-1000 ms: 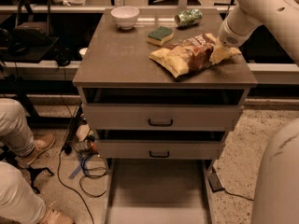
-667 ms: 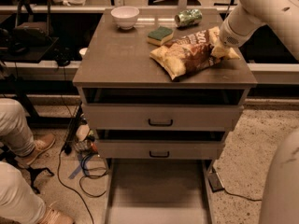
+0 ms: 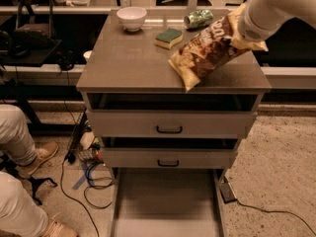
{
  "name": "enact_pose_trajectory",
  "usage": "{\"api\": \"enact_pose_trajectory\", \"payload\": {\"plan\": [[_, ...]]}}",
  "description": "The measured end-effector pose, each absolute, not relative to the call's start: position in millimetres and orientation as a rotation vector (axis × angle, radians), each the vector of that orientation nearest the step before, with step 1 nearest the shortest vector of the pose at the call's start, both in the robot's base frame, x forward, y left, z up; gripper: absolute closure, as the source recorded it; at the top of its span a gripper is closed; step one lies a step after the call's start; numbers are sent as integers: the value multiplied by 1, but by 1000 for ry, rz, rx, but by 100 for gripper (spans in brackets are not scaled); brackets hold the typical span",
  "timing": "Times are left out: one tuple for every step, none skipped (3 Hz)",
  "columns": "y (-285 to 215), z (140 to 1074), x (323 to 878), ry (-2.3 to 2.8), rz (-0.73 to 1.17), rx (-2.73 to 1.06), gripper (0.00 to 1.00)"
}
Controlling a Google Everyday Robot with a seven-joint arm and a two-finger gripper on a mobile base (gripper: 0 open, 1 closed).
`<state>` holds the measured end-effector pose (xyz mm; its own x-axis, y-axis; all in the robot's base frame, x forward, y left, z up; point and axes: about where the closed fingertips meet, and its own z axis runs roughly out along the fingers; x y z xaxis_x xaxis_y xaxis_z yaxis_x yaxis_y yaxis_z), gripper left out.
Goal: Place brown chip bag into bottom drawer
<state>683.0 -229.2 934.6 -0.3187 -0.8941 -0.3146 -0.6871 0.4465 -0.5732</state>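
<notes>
The brown chip bag (image 3: 208,48) hangs tilted above the right side of the cabinet top, its upper end held and its tan lower end just over the surface. My gripper (image 3: 243,33) is at the bag's upper right end, shut on it; the white arm covers the fingers. The bottom drawer (image 3: 168,201) is pulled out below the cabinet, its flat grey floor bare.
On the cabinet top (image 3: 128,63) stand a white bowl (image 3: 132,18), a green-yellow sponge (image 3: 169,37) and a green can (image 3: 198,19) lying at the back. Two upper drawers with black handles (image 3: 169,130) are slightly open. A person's legs (image 3: 19,147) and cables are at the left.
The bag was lying flat on the cabinet top; now my gripper has lifted its right end so it hangs tilted.
</notes>
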Motion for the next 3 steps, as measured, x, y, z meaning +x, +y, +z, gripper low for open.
{"api": "enact_pose_trajectory", "payload": {"plan": [[-231, 980, 626, 2105, -599, -1203, 100], [-231, 980, 626, 2105, -599, -1203, 100], [-227, 971, 608, 2108, -525, -1243, 100]]}}
